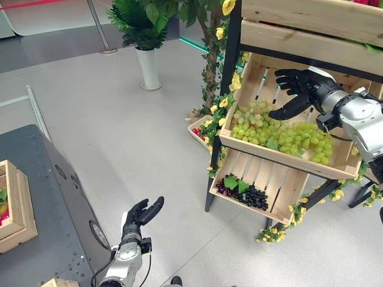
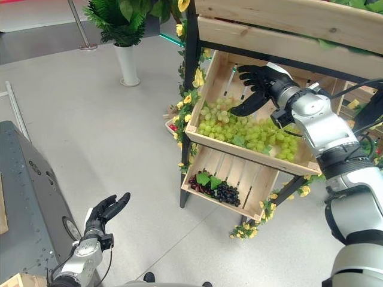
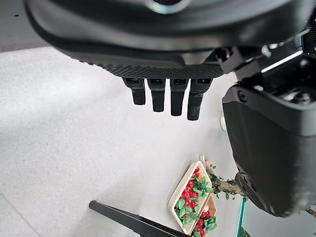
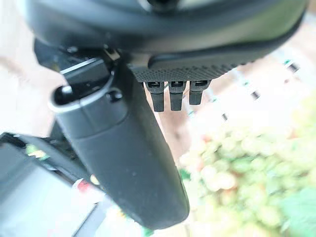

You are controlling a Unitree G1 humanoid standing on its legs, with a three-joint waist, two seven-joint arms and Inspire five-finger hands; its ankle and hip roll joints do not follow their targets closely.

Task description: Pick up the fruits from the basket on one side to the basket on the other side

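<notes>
Green grapes [image 1: 281, 134] fill the upper wooden crate [image 1: 281, 160] of a shelf at the right. My right hand [image 1: 302, 84] hovers open just above the back of the pile, fingers straight and thumb spread, holding nothing. In the right wrist view the green grapes [image 4: 237, 173] lie blurred beyond the fingers [image 4: 170, 96]. Dark grapes [image 1: 251, 196] with green leaves sit in the lower crate [image 1: 281, 191]. Another wooden crate [image 1: 15, 206] stands on the grey table [image 1: 48, 191] at the far left. My left hand [image 1: 139, 216] is open and empty over the floor beside that table.
A small tray of red fruit [image 1: 197, 128] lies on the floor at the foot of the shelf post, seen too as the tray [image 3: 192, 197] in the left wrist view. A potted plant [image 1: 146, 60] stands behind. Yellow flower vines wrap the shelf frame [image 1: 224, 78].
</notes>
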